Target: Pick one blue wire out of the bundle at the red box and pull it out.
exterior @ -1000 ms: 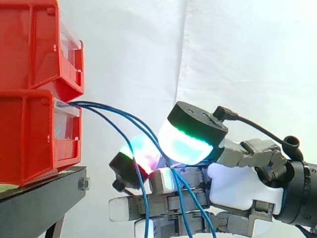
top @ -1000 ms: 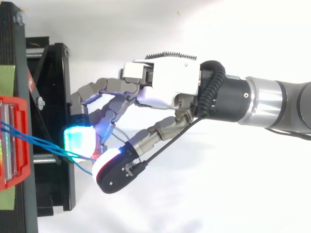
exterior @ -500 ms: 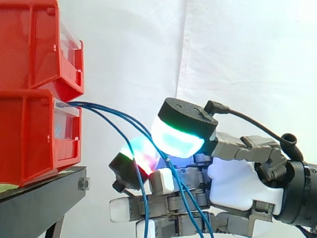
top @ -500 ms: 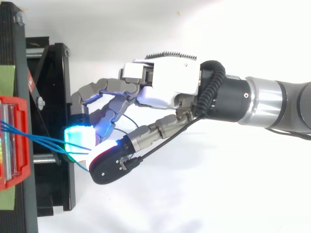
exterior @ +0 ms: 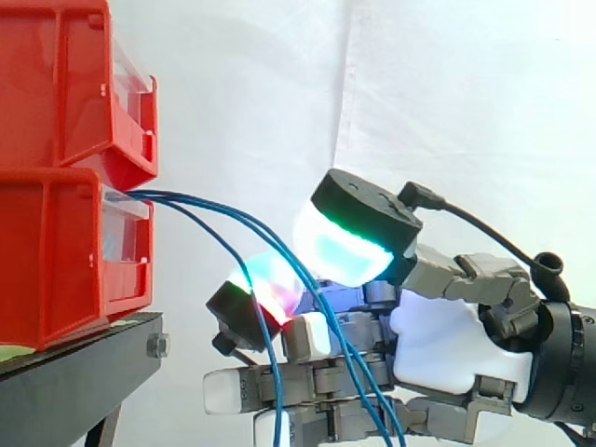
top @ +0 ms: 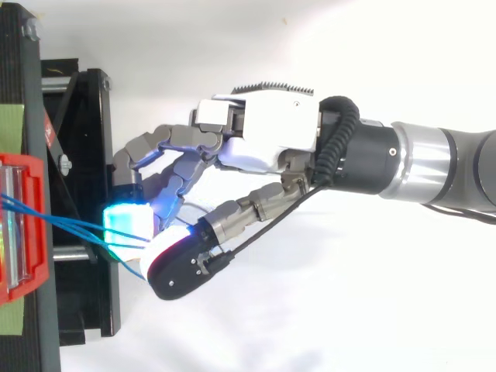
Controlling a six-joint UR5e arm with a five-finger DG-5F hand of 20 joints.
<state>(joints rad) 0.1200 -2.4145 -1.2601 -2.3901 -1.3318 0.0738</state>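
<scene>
My thumb (exterior: pixel 354 237) has lifted back a touch from the red box (exterior: pixel 56 251), yet my fingers (top: pixel 128 225) stay curled with the blue wires (top: pixel 74 225) nipped against it, slack and still rooted in that box, so I judge nothing is pulled free.

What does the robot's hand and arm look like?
The hand has a white shell on its palm and grey, jointed fingers. Its fingertips are thick pads with black backs, and they glow cyan, green and pinkish red. The arm behind it is a round tube, black and shiny silver at the wrist, then grey.
</scene>
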